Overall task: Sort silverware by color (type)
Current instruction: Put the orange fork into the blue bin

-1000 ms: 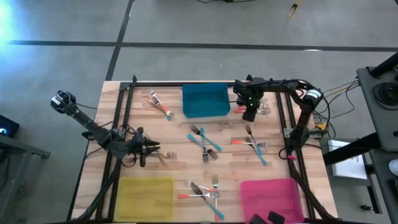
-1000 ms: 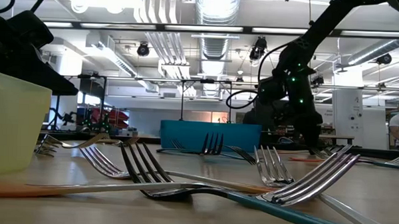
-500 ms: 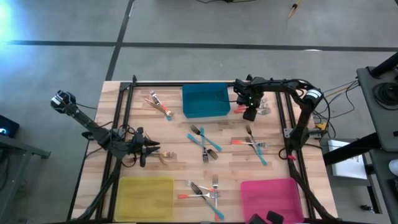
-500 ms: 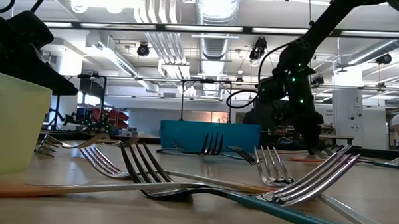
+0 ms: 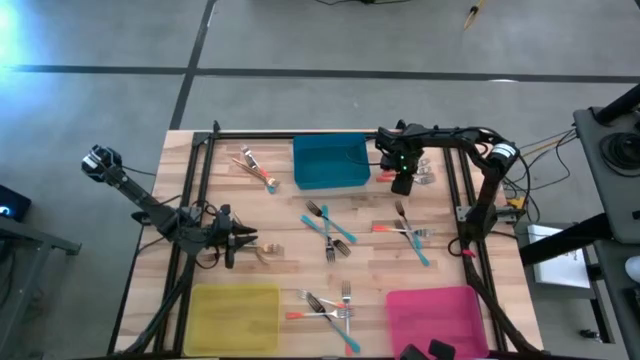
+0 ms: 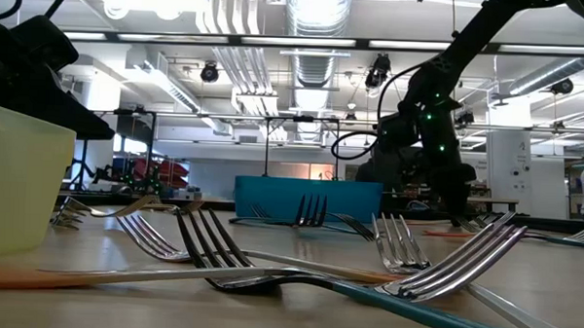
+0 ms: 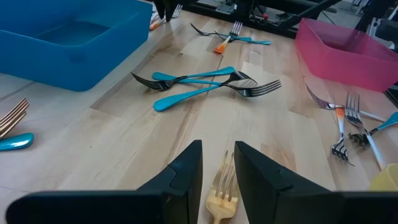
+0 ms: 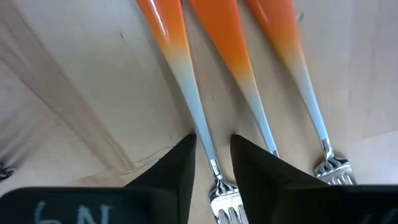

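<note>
- Right claw [image 5: 402, 183]: low over the far right part of the desk [image 5: 290, 235], just right of the blue bin [image 5: 331, 162]. Fingers stand narrowly apart and straddle a fork neck; nothing is clamped between them.
- Governing relation: in the right wrist view three orange-handled forks [image 8: 229, 37] lie side by side, nearly parallel. The nearest of them [image 8: 186, 93] runs into the gap between the right claw's fingers, directly beneath it.
- Long axis and heading: each fork's long axis runs along the claw's line of sight, orange handles pointing away from the camera, silver tines towards the wrist. Judged: a straight descent and closing should take the neck across its width.
- Left claw [image 7: 217, 168]: near the desk's left side, fingers narrowly apart over a gold fork [image 7: 222, 194] that lies between them, tines pointing forward. Contact cannot be told.
- Remaining silverware: crossed teal-handled forks [image 5: 328, 228] at mid-desk; further mixed groups between the yellow bin [image 5: 236, 315] and pink bin [image 5: 438, 318].
- Nearer arm: the right, for the orange group.
</note>
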`<act>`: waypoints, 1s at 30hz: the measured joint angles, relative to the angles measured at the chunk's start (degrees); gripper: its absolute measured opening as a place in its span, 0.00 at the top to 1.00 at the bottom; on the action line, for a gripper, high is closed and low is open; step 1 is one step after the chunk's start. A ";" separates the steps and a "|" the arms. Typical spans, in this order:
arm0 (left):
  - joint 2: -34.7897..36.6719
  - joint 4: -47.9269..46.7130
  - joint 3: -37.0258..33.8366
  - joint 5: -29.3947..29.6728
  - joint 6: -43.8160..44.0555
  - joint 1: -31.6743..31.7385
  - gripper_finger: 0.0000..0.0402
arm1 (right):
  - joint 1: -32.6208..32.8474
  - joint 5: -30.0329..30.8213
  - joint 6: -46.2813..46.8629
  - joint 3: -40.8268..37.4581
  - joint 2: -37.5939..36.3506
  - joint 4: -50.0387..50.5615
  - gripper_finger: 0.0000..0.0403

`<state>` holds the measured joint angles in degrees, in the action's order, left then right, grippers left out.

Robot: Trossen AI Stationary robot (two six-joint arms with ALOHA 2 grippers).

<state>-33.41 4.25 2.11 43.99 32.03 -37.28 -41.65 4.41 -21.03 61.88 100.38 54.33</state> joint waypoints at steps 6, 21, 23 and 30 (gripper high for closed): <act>0.00 -0.02 0.00 0.00 -0.02 -0.01 0.81 | 0.02 -0.31 0.92 -0.05 0.04 0.24 0.90; 0.00 -0.01 0.01 0.00 0.00 0.00 0.81 | 0.00 0.21 2.46 4.19 -1.52 8.34 0.98; 0.00 0.00 0.00 0.00 0.00 0.00 0.81 | 0.02 0.06 2.46 5.25 -2.18 9.53 0.98; 0.00 0.00 0.02 0.00 0.00 -0.01 0.81 | 0.13 -0.34 5.93 12.25 -7.54 10.81 0.98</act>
<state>-33.41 4.25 2.13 43.99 32.03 -37.30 -41.52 4.08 -15.10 74.14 92.83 65.14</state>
